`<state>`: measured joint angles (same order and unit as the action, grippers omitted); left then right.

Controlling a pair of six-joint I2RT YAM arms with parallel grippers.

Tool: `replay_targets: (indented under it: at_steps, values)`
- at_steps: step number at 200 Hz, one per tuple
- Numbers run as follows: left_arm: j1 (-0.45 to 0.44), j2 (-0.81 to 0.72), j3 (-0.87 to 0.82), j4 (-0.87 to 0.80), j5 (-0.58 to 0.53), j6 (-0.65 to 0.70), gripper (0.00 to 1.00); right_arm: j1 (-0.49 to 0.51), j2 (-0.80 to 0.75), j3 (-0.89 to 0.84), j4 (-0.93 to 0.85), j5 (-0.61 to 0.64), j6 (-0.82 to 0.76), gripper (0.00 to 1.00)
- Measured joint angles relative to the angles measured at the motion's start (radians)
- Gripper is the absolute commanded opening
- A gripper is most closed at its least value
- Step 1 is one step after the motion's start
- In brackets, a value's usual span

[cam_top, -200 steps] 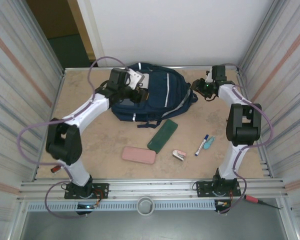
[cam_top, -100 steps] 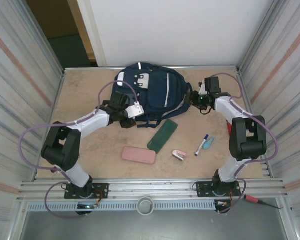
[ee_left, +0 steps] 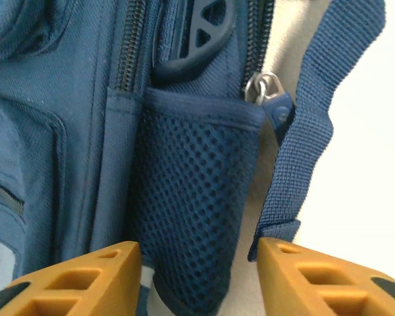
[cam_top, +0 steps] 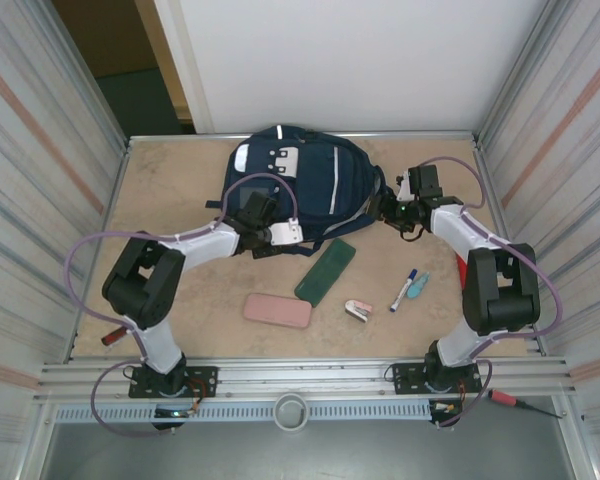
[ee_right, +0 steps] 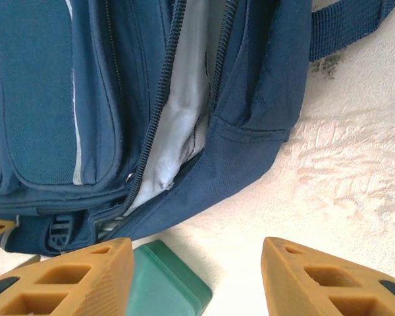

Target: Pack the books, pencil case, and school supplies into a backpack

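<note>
1. The backpack [cam_top: 310,180] lies far and central on the table [cam_top: 170,190]. My left gripper [ee_left: 199,273] is open at its near edge, above the mesh side pocket [ee_left: 191,197].
2. My right gripper [ee_right: 197,273] is open and empty by the bag's right side, where the zip [ee_right: 159,108] gapes.
3. The green box [cam_top: 325,272] lies just near the bag, between the arms.
4. Nearer still lie the pink case [cam_top: 277,310], pink-and-white item [cam_top: 358,310], marker [cam_top: 403,290] and teal item [cam_top: 418,286].
</note>
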<state>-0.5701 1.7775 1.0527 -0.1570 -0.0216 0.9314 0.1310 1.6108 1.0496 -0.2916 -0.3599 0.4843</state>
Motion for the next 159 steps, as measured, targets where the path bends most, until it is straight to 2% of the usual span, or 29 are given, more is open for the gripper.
replay_targets:
  at_steps: [14, 62, 100, 135, 159]
  values:
    - [-0.002, 0.021, 0.003, 0.022, -0.011, 0.011, 0.40, 0.004, -0.010, -0.011, -0.001, 0.000, 0.000, 0.53]
    - [-0.006, 0.045, -0.012, 0.088, -0.051, 0.035, 0.14, 0.009, -0.039, -0.025, -0.001, 0.000, 0.000, 0.53]
    - [-0.005, 0.023, -0.026, 0.104, -0.037, 0.029, 0.02, 0.026, -0.045, -0.027, -0.002, 0.000, 0.000, 0.53]
    - [0.028, -0.025, -0.023, 0.077, 0.043, -0.034, 0.00, 0.092, -0.115, -0.077, 0.040, 0.001, -0.019, 0.53]
    - [0.056, -0.050, 0.005, 0.034, 0.111, -0.092, 0.00, 0.177, -0.170, -0.127, 0.113, 0.006, -0.051, 0.53]
